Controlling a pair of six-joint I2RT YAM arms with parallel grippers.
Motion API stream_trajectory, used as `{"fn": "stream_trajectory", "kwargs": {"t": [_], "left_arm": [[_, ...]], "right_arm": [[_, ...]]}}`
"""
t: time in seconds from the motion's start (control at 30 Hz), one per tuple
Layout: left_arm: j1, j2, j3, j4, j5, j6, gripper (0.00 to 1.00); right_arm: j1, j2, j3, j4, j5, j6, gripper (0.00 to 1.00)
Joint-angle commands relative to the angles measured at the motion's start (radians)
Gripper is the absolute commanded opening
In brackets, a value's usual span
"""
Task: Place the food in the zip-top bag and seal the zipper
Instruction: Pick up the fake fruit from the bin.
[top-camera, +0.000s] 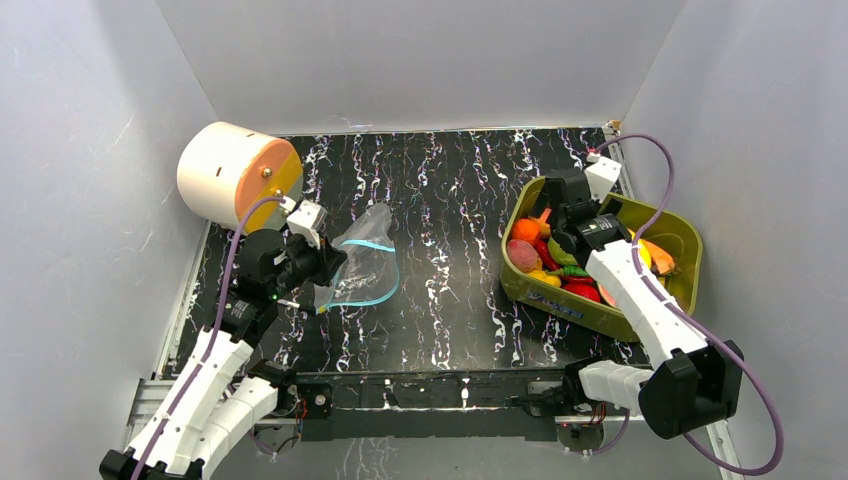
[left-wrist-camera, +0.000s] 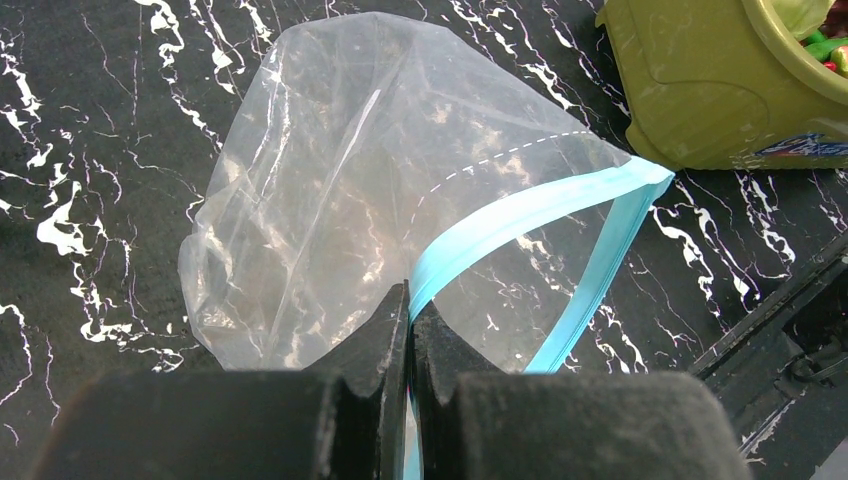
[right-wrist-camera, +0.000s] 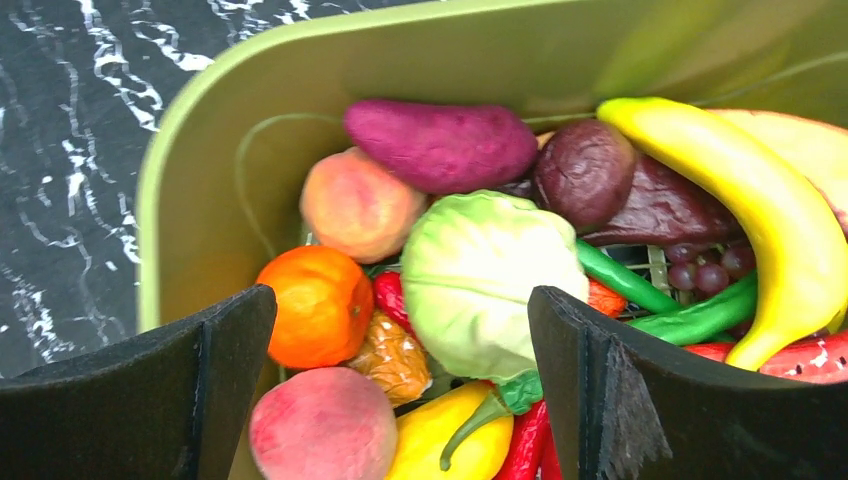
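Zipper (left-wrist-camera: 520, 215) pinched in left jaws — right jaws spread wide over cabbage (right-wrist-camera: 480, 280) in bin (right-wrist-camera: 200, 200).

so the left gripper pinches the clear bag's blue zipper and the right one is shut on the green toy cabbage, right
Not shut: the right wrist view shows the right gripper open, fingers spread wide over the pale green plastic cabbage. The left gripper does pinch the light blue zipper.

A black tabletop veined with white (top-camera: 450, 220) fills the grey-walled enclosure. At its far left corner, a cream cylinder with an orange-and-yellow end face (top-camera: 228, 172) lies on its side. An olive-green plastic bin (top-camera: 556, 299) sits on the right.
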Motion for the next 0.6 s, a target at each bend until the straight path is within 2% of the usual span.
{"fn": "stream_trajectory", "kwargs": {"t": [0.0, 0.33, 0.57], "left_arm": [[0.006, -0.016, -0.002, 0.020, 0.025, 0.010, 0.00], [0.003, -0.016, -0.004, 0.026, 0.027, 0.015, 0.00], [0.003, -0.013, -0.001, 0.023, 0.025, 0.018, 0.00]], "right_arm": [[-0.057, -0.026, -0.027, 0.084, 0.003, 0.058, 0.98], [-0.176, 0.072, -0.025, -0.029, 0.038, 0.217, 0.98], [-0.186, 0.087, -0.067, -0.003, 0.021, 0.262, 0.98]]}}
